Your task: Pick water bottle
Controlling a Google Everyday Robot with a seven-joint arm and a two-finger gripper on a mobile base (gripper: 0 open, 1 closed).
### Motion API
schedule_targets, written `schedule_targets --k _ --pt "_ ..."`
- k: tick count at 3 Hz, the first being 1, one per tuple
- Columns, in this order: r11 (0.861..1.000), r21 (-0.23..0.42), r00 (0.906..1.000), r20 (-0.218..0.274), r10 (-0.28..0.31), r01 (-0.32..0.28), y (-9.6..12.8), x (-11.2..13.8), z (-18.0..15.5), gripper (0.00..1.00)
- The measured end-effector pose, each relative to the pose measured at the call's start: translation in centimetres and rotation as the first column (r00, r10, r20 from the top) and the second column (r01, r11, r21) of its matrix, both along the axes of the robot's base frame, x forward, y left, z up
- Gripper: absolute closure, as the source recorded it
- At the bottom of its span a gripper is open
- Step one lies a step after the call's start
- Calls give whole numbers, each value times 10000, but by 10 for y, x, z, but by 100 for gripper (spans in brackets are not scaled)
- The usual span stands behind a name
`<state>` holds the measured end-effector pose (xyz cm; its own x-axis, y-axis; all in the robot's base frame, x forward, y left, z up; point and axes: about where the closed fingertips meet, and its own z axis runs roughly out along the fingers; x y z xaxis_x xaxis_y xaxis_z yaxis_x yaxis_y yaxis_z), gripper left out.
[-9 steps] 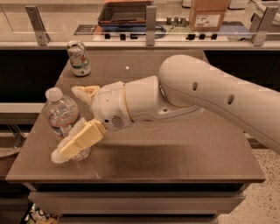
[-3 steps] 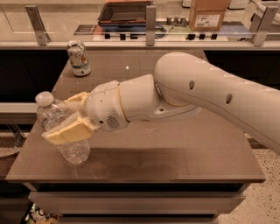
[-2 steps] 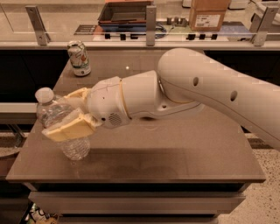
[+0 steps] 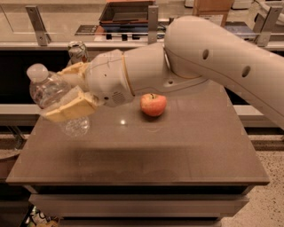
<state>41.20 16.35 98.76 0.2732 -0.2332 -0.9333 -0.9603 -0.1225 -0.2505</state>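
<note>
Tabletop [image 4: 155,150] of dull brown-grey, smooth enough to catch a small glint of light, sits on a stepped base, with speckled floor [image 4: 271,208] showing at the lower right. Behind it runs a pale counter with upright metal posts [image 4: 35,18], a dark tray [image 4: 126,13] and a cardboard box [image 4: 214,8] at the far edge. A red apple [image 4: 153,104] stands upright near the middle of the table, just beside the underside of the arm [image 4: 213,57]. The soda can [image 4: 78,51] stands at the back left corner, partly hidden by the wrist.

The gripper [image 4: 60,95] is over the left edge of the table, its two yellowish fingers [image 4: 73,105] closed against opposite sides of the water bottle [image 4: 44,88]. The bottle leans with its white cap up and to the left, its base clear of the surface with a soft shadow beneath.

Compared with a moment ago, the bottle's base has left the table and the whole grasp sits higher; the tilt is about the same. The arm has risen too, uncovering the apple that it hid before, and now overlaps the can, which had been in full view
</note>
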Motion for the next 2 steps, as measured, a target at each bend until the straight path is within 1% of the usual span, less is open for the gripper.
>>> schedule_targets --k 1,2 --pt "9998 -14 9960 870 197 -196 4 4 26 100" --pt "9995 -62 9877 1528 315 -309 7 5 45 100"
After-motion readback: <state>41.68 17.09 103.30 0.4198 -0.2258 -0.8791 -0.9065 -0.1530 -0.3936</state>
